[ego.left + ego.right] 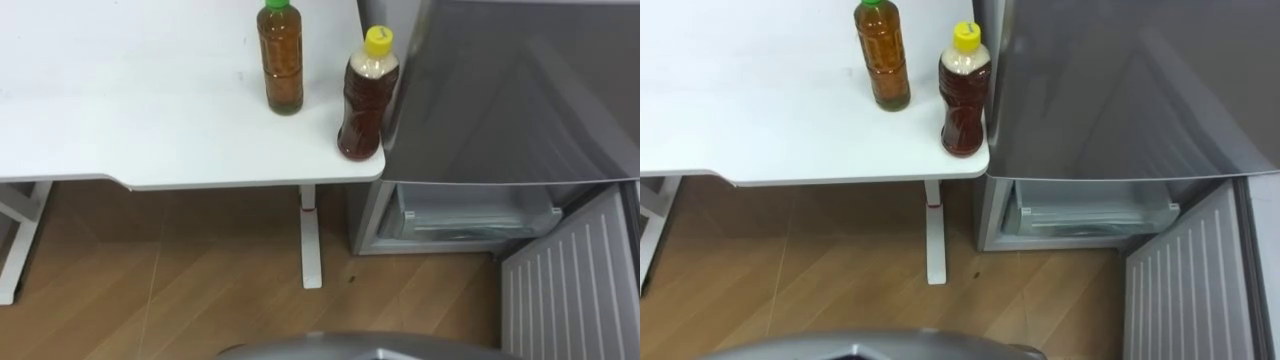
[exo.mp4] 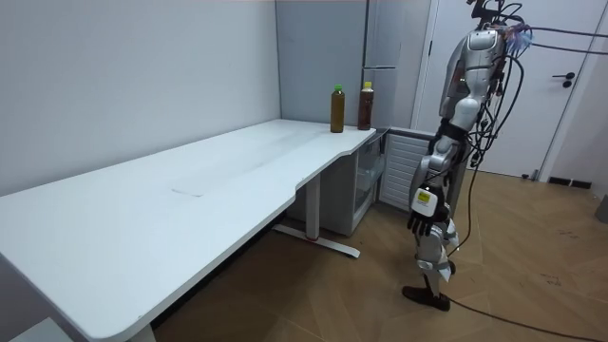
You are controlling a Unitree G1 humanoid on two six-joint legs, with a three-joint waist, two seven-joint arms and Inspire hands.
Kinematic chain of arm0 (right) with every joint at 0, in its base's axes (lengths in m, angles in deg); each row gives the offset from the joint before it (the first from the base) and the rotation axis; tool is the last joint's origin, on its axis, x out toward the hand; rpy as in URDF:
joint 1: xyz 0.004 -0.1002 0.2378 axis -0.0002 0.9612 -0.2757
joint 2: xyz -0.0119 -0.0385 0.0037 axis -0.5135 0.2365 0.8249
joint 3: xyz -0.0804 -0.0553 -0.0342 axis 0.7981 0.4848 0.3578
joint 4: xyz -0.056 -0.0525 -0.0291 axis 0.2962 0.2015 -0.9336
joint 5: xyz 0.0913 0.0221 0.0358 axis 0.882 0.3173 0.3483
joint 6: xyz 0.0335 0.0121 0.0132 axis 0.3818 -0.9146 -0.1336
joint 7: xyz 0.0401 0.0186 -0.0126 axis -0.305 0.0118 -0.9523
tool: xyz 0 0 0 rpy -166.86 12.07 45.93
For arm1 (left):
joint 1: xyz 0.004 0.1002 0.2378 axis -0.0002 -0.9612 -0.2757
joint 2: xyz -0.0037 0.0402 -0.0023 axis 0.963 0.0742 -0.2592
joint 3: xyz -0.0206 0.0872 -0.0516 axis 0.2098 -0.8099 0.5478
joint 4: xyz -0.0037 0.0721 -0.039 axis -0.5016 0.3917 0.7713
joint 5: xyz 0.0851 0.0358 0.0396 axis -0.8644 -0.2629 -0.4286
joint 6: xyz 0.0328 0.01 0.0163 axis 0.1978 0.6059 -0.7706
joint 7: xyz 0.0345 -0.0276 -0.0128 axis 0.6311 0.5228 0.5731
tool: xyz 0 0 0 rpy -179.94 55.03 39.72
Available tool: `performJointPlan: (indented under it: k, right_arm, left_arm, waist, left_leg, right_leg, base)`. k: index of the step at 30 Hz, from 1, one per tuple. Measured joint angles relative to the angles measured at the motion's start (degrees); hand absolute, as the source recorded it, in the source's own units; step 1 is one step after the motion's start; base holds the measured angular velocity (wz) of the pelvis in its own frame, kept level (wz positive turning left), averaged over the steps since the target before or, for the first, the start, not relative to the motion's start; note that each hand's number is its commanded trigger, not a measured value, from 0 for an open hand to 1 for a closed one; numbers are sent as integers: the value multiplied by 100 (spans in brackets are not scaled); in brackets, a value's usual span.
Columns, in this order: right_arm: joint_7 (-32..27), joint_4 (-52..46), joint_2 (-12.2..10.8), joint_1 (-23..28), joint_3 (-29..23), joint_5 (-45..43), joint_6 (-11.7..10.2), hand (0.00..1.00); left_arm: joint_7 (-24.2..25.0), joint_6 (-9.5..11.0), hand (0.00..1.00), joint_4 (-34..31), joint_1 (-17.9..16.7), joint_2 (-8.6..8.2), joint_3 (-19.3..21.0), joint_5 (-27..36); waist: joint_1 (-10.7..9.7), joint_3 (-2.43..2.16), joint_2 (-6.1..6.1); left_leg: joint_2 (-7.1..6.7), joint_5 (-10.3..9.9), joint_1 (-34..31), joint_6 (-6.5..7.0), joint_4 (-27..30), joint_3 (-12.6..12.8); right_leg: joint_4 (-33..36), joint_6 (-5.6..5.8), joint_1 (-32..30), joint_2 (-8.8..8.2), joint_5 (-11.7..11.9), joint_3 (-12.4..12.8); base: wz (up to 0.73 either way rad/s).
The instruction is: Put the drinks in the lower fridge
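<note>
— While the 2 drinks are in sight, where exactly do they stand?
— Both stand upright on the white table (image 1: 130, 110), near its corner by the fridge (image 1: 500, 90). The yellow-capped bottle (image 1: 366, 100) is right at that corner, just beside the grey fridge front; the green-capped bottle (image 1: 281, 60) is near it, further back and to the robot's left, with a gap between the 2. Each holds brown liquid.
— And the lower part of the fridge?
— It is open; the lower door (image 1: 570, 280) is swung out on the robot's right with its ribbed inner side showing, and a clear drawer (image 1: 470, 215) sits inside, below the closed upper door.
— Where is the robot?
— It stands upright on the wooden floor (image 1: 200, 280), off the table's corner and beside the open lower door, well apart from the bottles.
— What about its hands?
— In the room view, the left hand (image 2: 421, 224) hangs low at its side, nearer the tabletop than the floor; whether it is open or closed I cannot tell.
</note>
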Motion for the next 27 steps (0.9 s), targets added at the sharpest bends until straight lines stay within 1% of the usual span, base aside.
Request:
performJointPlan:
  k: [3, 9, 11, 15, 18, 20, 21, 22, 24, 26, 27]
  right_arm:
    - [-7, -2, -2, -2, 2, 0, 0, 0]
    - [-20, 17, -37, 4, -15, -7, 1, 0]
    - [-78, 18, -36, 4, -59, -18, -2, 0]
    - [-199, 10, -35, -1, -87, -7, -16, 0]
    - [-247, 18, -25, 0, -90, 15, -63, 0]
    - [-266, 26, -15, 17, -95, 32, -126, 0]
    - [-284, 38, -8, 31, -97, 46, -153, 0]
    - [-307, 41, 1, 29, -95, 47, -186, 0]
    - [-313, 70, 7, 29, -92, 55, -219, 0]
    - [-321, 78, 35, 29, -101, 17, -293, 0]
    - [-329, 78, 43, 30, -107, -10, -317, 0]
  left_arm:
    - [-97, 1, 0, 13, -10, -4, 9, 158]
    - [-376, 2, 0, 34, -156, -28, 330, 761]
    - [-516, 14, 0, 25, -168, -36, 411, 855]
    - [-861, 69, 0, 9, -176, -37, 466, 1140]
    - [-1223, 195, 0, 7, -177, -41, 685, 1472]
    - [-1448, 285, 0, -5, -177, -47, 900, 1712]
    - [-1609, 362, 0, -23, -176, -48, 1042, 1939]
    - [-1766, 434, 0, -74, -176, -48, 1144, 2150]
    - [-2033, 485, 0, -342, -186, -48, 1299, 2364]
    - [-2471, 770, 0, -663, -228, -70, 1451, 2406]
    - [-2579, 825, 0, -802, -257, -96, 1501, 2398]
  waist:
    - [3, 0, -7]
    - [-7, -5, -34]
    - [-24, -4, -35]
    - [11, -1, -8]
    - [15, -2, 8]
    - [14, -9, 32]
    - [16, -8, 30]
    - [18, -21, 55]
    - [29, -20, 67]
    - [54, -10, 58]
    - [56, -10, 62]
  left_leg:
    - [-6, 0, -7, 0, 2, -10]
    - [-20, 0, -44, 0, 45, -66]
    - [-38, -1, -101, 1, 102, -143]
    - [-44, -1, -103, 2, 145, -183]
    - [-57, -2, -97, 3, 162, -233]
    - [-76, -2, -100, 3, 173, -282]
    - [-87, -2, -88, 4, 174, -308]
    - [-92, -2, -83, 4, 168, -317]
    - [-98, 0, -80, 5, 136, -350]
    - [-102, 0, -44, 5, 131, -391]
    - [-102, 0, -44, 5, 132, -394]
  right_leg:
    - [-2, 0, -1, -10, -4, -30]
    - [-1, 1, 14, -22, -23, -79]
    - [-4, 6, 20, -31, -29, -136]
    - [-8, 8, 57, -36, -31, -173]
    - [-32, 8, 111, -48, -31, -240]
    - [-78, 10, 161, -56, -30, -290]
    - [-79, 10, 195, -65, -30, -324]
    - [-80, 11, 205, -68, -31, -336]
    - [-83, 12, 229, -71, -30, -385]
    - [-90, 15, 282, -71, -32, -431]
    - [-92, 17, 284, -71, -34, -437]
  base:
    - [1]
    - [5]
    - [15]
    - [8]
    - [10]
    - [12]
    - [13]
    - [13]
    - [11]
    - [9]
    - [4]
